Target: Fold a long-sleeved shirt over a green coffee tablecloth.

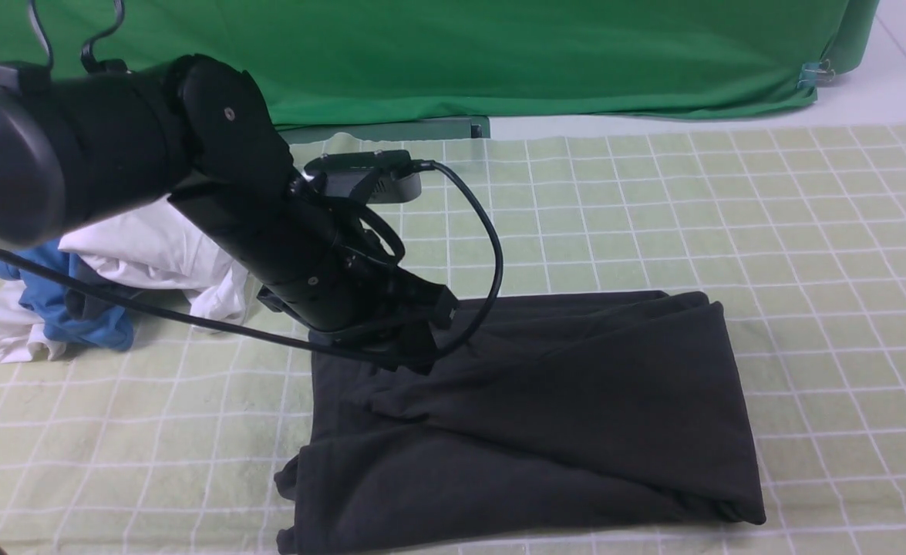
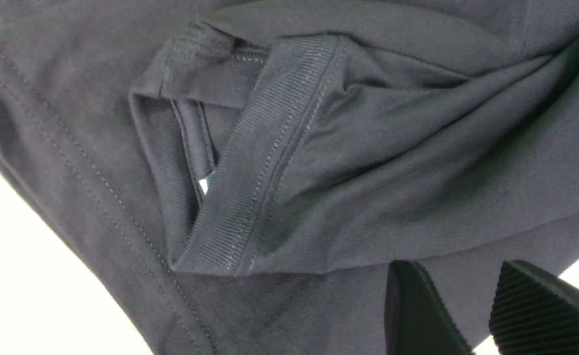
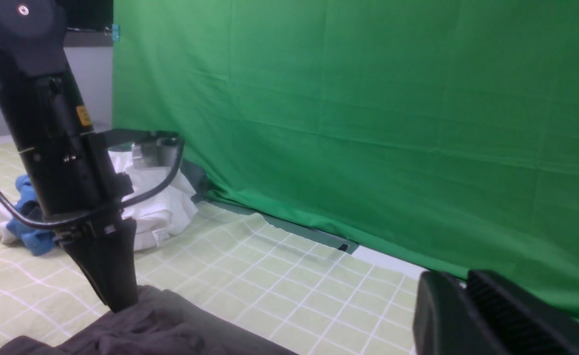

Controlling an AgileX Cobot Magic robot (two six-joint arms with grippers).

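The long-sleeved shirt (image 1: 545,401) lies as a black, partly folded rectangle on the green coffee tablecloth (image 1: 653,216), in the near middle. My left gripper (image 1: 414,351) points down at the shirt's far-left corner. In the left wrist view its fingers (image 2: 417,305) stand apart just above the fabric beside the ribbed collar (image 2: 264,148), so the left gripper (image 2: 454,266) is open with nothing between them. My right gripper (image 3: 454,276) is out of the front view. It hangs above the tablecloth (image 3: 269,281), its fingers together and empty, away from the shirt (image 3: 171,325).
A pile of white garments (image 1: 144,247) and a blue garment (image 1: 75,316) lies at the left, behind my left arm. A plain green backdrop (image 1: 499,54) closes off the far side. The left arm's black cable (image 1: 491,254) loops above the shirt.
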